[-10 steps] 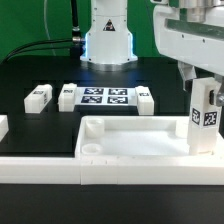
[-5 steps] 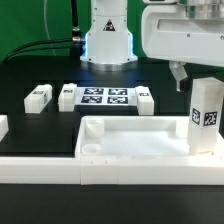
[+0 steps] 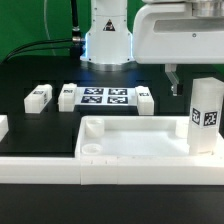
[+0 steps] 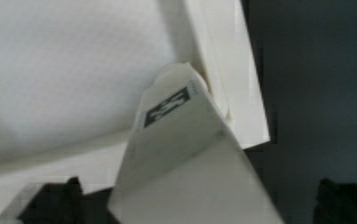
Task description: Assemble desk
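Note:
The white tray-like tabletop lies near the front of the black table. A white square leg with a tag stands upright in the tabletop's corner at the exterior view's right. My gripper hangs just above the leg's top, open and holding nothing; one dark finger shows beside it. In the wrist view the leg rises toward the camera from the tabletop, between the dark fingertips of the gripper, with space on both sides.
Three more tagged legs lie on the table behind the tabletop, flanking the marker board. A long white border rail runs along the front. Another white piece sits at the exterior view's left edge.
The gripper let go of the upright leg and opened wide, turning almost in place. The leg stays standing in the corner.

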`<state>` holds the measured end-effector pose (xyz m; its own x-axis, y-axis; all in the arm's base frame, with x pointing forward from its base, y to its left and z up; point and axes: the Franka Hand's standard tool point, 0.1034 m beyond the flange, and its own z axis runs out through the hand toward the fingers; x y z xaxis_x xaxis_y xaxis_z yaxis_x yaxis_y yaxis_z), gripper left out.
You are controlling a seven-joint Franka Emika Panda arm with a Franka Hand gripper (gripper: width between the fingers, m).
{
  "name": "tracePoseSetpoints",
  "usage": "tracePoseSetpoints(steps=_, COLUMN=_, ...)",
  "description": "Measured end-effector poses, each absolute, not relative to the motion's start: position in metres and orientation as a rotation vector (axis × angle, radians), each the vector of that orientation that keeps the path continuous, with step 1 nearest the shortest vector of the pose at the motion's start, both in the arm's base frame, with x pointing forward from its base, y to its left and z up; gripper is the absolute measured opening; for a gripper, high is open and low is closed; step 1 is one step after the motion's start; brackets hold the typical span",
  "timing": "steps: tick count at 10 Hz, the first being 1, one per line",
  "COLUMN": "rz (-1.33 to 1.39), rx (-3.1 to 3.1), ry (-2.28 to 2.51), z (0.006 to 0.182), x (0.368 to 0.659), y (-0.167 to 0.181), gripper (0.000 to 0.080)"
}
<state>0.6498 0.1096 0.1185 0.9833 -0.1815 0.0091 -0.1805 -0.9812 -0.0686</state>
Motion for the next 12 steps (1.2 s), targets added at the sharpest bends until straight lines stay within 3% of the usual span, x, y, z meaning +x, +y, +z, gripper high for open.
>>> tracePoseSetpoints(steps=7, rz=-0.080, rx=-3.065, ry=-0.246, z=0.1123, x=0.6480, y=0.1145, gripper=0.0637)
tracePoseSetpoints(steps=9, rz=-0.079, rx=-3.065, ry=-0.246, z=0.1117, x=0.6479, y=0.1139, gripper=0.0286)
tracePoseSetpoints(steps=12, rz=-0.078, rx=-3.068, ry=-0.209, z=0.1115, x=0.6481, y=0.1129, gripper=0.0288)
